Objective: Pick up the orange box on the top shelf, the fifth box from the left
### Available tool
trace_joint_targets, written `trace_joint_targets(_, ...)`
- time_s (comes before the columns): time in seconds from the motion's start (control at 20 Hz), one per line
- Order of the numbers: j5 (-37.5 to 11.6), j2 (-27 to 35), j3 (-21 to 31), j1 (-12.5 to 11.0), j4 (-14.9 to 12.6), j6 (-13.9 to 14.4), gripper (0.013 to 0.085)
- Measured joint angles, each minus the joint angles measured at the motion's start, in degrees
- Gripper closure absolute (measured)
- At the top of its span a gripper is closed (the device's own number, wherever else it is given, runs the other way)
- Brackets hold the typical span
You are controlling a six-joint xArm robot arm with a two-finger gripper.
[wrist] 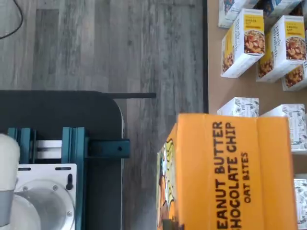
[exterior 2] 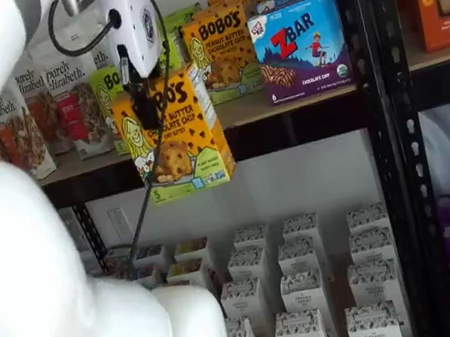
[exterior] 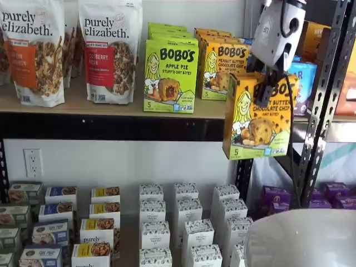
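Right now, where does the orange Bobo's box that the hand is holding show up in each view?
Wrist view: the orange box fills the near foreground, its "Peanut Butter Chocolate Chip" panel facing the camera.
Shelf view: it hangs right of centre, clear of the top shelf, under the hand.
Shelf view: it hangs left of centre, in front of the shelf's beam.
Shared landmark: the small white boxes below.

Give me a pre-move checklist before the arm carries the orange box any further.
1. Gripper shut on the orange box: ok.
2. Box lifted clear of the top shelf, hanging in front of it in both shelf views: ok.
3. Box hanging level: not ok, it tilts in both shelf views.
4. Other Bobo's boxes upright on the shelf: ok.
5. ZBar box undisturbed: ok.
6. How deep the fingers sit on the box: cannot tell.
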Motion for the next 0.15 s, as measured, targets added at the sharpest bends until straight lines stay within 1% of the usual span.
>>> trace_joint_targets(0.15,0.6,-2.0,1.5,-0.8,0.4,-0.5,0.0690)
